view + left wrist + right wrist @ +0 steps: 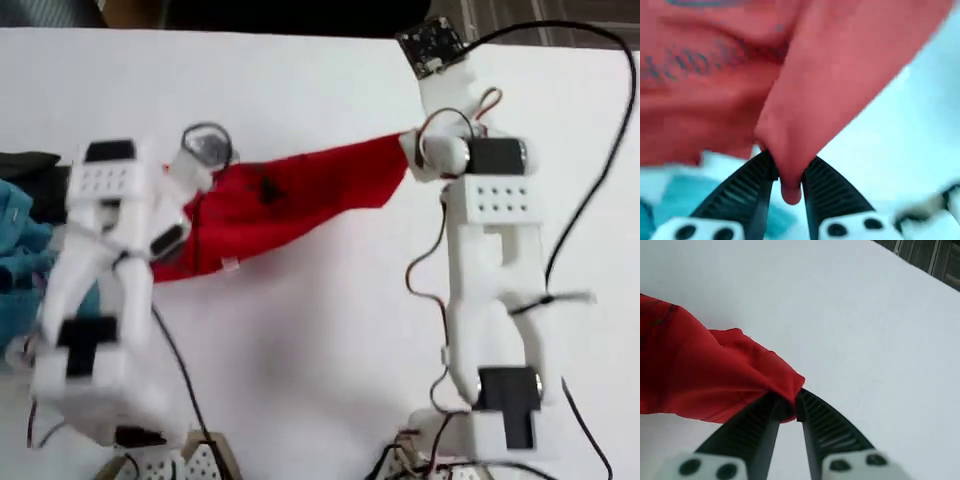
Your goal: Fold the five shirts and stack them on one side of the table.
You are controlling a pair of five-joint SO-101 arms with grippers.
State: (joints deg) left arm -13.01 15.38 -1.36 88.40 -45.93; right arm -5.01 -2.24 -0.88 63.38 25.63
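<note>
My left pincer [789,167] clamped a fold of the red shirt [270,205] — my right pincer [788,402] gripped its other end, the cloth stretched between us over the white table [330,330], teal clothing [15,240] beside my left arm.

I have the shirt [280,205] stretched across the table [330,330] between my two grippers. The left gripper [789,165] pinches its left end and the right gripper [788,399] its right end. Other shirts [20,225] lie heaped at the table's left edge, beside the left arm [100,290].
</note>
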